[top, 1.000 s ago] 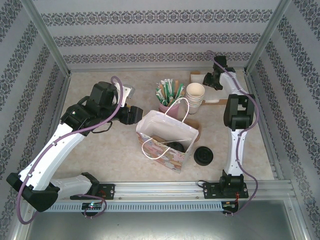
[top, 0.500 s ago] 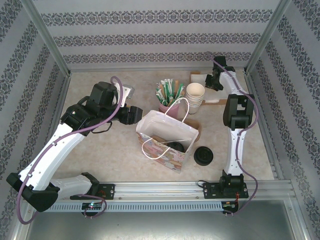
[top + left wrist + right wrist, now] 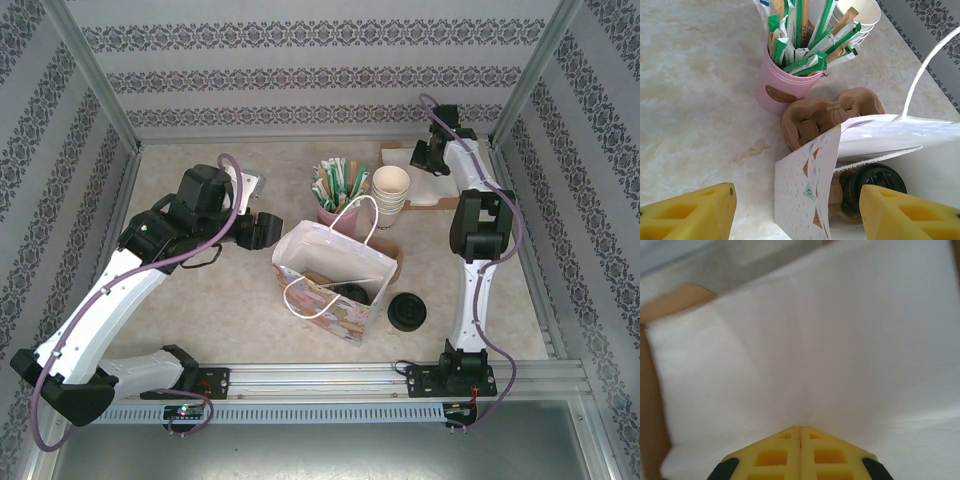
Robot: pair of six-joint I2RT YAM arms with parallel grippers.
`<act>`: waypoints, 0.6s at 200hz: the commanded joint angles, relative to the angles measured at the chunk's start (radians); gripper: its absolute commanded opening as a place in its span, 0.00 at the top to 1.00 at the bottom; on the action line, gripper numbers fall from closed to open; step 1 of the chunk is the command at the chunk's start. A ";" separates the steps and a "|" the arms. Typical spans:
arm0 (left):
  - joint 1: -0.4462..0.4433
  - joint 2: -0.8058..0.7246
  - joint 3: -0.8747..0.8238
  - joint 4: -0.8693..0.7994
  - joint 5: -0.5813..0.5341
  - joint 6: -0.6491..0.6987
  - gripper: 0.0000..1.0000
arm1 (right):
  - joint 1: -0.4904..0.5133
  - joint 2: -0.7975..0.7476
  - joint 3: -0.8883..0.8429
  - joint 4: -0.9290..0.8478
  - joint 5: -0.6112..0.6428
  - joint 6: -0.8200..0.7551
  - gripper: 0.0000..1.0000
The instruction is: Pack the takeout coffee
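At centre of the surface (image 3: 240, 310): bag (image 3: 338, 316), upright, mouth open, white within, patterned on the near side, one cord handle (image 3: 925, 70) arched up by the far wall. Inside the bag, toward its near right corner: coffee (image 3: 351, 292), upright, black lid on, seated in a brown pulp carrier (image 3: 827, 117). Part of a second carrier seen past the bag's white wall, just beside the pink cup (image 3: 782, 87), outside the bag. Behind the bag: pink cup, upright, crammed with sticks (image 3: 805, 45) in green and white wrappers, fanned out over its rim. To the right of the pink cup, touching or nearly so: cream cups (image 3: 391, 192), nested in one stack, mouths up. On the bare surface just right of the bag's near corner: loose lid (image 3: 406, 311), black, flat, apart from the bag. Left of the bag, level with its far corner: left pincer (image 3: 268, 228), released, yellow fingers (image 3: 690, 215) spread wide, aimed at the bag's end; contact with the bag not determinable. At the far right corner of the surface: right pincer (image 3: 800, 432), clenched, both yellow fingers pressed flat together, tips down on a stack of white napkins (image 3: 805, 340). Creases in the top sheet noted converging on the tips; napkin pinched between them. Well apart from bag and coffee.
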 commanded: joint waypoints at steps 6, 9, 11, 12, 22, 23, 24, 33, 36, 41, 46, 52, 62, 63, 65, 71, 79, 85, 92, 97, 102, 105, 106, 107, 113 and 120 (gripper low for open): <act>-0.017 -0.028 -0.008 -0.002 -0.009 -0.014 0.33 | -0.021 -0.180 -0.080 0.095 -0.044 0.028 1.00; -0.017 -0.030 -0.010 0.001 -0.008 -0.013 0.33 | -0.023 -0.197 -0.093 0.106 -0.045 0.029 1.00; -0.018 -0.030 -0.010 0.005 -0.007 -0.015 0.33 | -0.023 -0.209 -0.102 0.113 -0.046 0.029 1.00; -0.018 -0.030 -0.009 0.005 -0.007 -0.014 0.33 | -0.024 -0.214 -0.106 0.117 -0.047 0.029 1.00; -0.018 -0.033 -0.012 0.015 -0.008 -0.019 0.33 | -0.027 -0.270 -0.142 0.142 -0.039 0.030 1.00; -0.018 -0.033 -0.013 0.016 -0.008 -0.020 0.33 | -0.028 -0.275 -0.146 0.143 -0.038 0.030 1.00; -0.018 -0.032 -0.012 0.017 -0.007 -0.020 0.33 | -0.028 -0.281 -0.150 0.146 -0.037 0.029 1.00; -0.018 -0.034 -0.012 0.024 -0.005 -0.021 0.33 | -0.029 -0.331 -0.177 0.160 -0.028 0.025 1.00; -0.018 -0.034 -0.011 0.025 -0.005 -0.021 0.33 | -0.029 -0.348 -0.184 0.162 -0.025 0.024 1.00; -0.019 -0.034 -0.011 0.029 -0.004 -0.021 0.33 | -0.029 -0.376 -0.198 0.166 -0.020 0.021 1.00; -0.019 -0.032 -0.010 0.032 -0.003 -0.021 0.33 | -0.029 -0.405 -0.214 0.171 -0.016 0.020 1.00; -0.017 -0.033 -0.010 0.034 -0.001 -0.023 0.33 | -0.029 -0.440 -0.238 0.178 -0.015 0.019 1.00; -0.019 -0.033 -0.014 0.044 -0.001 -0.023 0.33 | -0.029 -0.507 -0.276 0.194 -0.018 0.017 1.00; -0.019 -0.033 -0.015 0.045 0.000 -0.022 0.33 | -0.029 -0.510 -0.281 0.196 -0.017 0.018 1.00; -0.019 -0.032 -0.015 0.046 0.002 -0.022 0.33 | -0.029 -0.527 -0.289 0.201 -0.016 0.017 1.00; -0.018 -0.033 -0.017 0.052 0.004 -0.024 0.33 | -0.027 -0.569 -0.314 0.213 -0.018 0.017 1.00; -0.019 -0.030 -0.018 0.058 0.006 -0.026 0.33 | -0.025 -0.625 -0.346 0.226 -0.021 0.015 1.00; -0.019 -0.029 -0.020 0.063 0.009 -0.028 0.33 | -0.021 -0.667 -0.370 0.236 -0.028 0.011 1.00; -0.019 -0.028 -0.022 0.068 0.016 -0.030 0.33 | -0.012 -0.718 -0.395 0.244 -0.032 0.006 1.00; -0.019 -0.027 -0.024 0.072 0.019 -0.033 0.33 | -0.005 -0.755 -0.411 0.246 -0.033 0.001 1.00; -0.019 -0.025 -0.026 0.075 0.023 -0.035 0.33 | 0.006 -0.790 -0.424 0.247 -0.032 -0.009 1.00; -0.019 -0.024 -0.026 0.076 0.028 -0.034 0.33 | 0.014 -0.811 -0.434 0.249 -0.029 -0.016 1.00; -0.019 -0.023 -0.026 0.076 0.029 -0.035 0.33 | 0.017 -0.819 -0.437 0.249 -0.028 -0.019 1.00; -0.018 -0.023 -0.028 0.076 0.029 -0.036 0.33 | 0.020 -0.823 -0.438 0.250 -0.027 -0.022 1.00; -0.019 -0.022 -0.028 0.078 0.037 -0.039 0.33 | 0.042 -0.873 -0.456 0.253 -0.016 -0.036 1.00; -0.021 -0.019 -0.028 0.078 0.048 -0.042 0.33 | 0.068 -0.926 -0.477 0.257 0.002 -0.055 1.00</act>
